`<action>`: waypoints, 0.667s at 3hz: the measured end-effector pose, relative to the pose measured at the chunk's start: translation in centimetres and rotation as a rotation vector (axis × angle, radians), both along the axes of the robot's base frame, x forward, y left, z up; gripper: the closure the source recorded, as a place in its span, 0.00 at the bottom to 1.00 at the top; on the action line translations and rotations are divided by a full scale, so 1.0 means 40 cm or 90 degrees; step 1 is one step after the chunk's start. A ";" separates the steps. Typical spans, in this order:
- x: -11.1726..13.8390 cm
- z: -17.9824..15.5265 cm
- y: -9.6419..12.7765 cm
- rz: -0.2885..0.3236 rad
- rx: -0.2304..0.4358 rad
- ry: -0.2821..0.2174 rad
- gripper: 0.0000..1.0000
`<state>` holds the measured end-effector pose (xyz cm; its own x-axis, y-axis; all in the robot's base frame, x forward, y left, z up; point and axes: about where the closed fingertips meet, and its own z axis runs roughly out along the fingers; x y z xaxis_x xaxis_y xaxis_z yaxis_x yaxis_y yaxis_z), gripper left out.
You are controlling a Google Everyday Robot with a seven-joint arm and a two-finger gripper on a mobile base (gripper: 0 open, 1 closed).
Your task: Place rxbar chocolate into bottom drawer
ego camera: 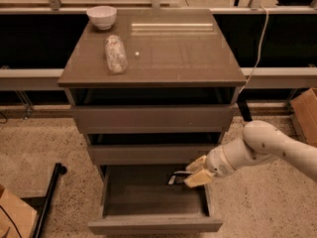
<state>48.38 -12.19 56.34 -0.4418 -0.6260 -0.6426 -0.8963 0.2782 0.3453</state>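
Observation:
The bottom drawer of the grey-brown cabinet stands pulled open, its inside dark. My gripper reaches in from the right, over the drawer's back right part. It is shut on the rxbar chocolate, a small flat black wrapper with pale lettering that sticks out to the left of the fingers. The bar hangs just above the drawer's floor, below the middle drawer's front.
A white bowl and a clear crinkled plastic bottle rest on the cabinet top. A cardboard box stands at the right, another at the lower left beside a black pole. A white cable hangs at the right.

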 end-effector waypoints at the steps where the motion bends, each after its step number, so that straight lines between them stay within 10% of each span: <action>1: 0.037 -0.087 0.055 0.018 0.025 0.019 1.00; 2: 0.121 -0.281 0.137 0.010 0.070 0.070 1.00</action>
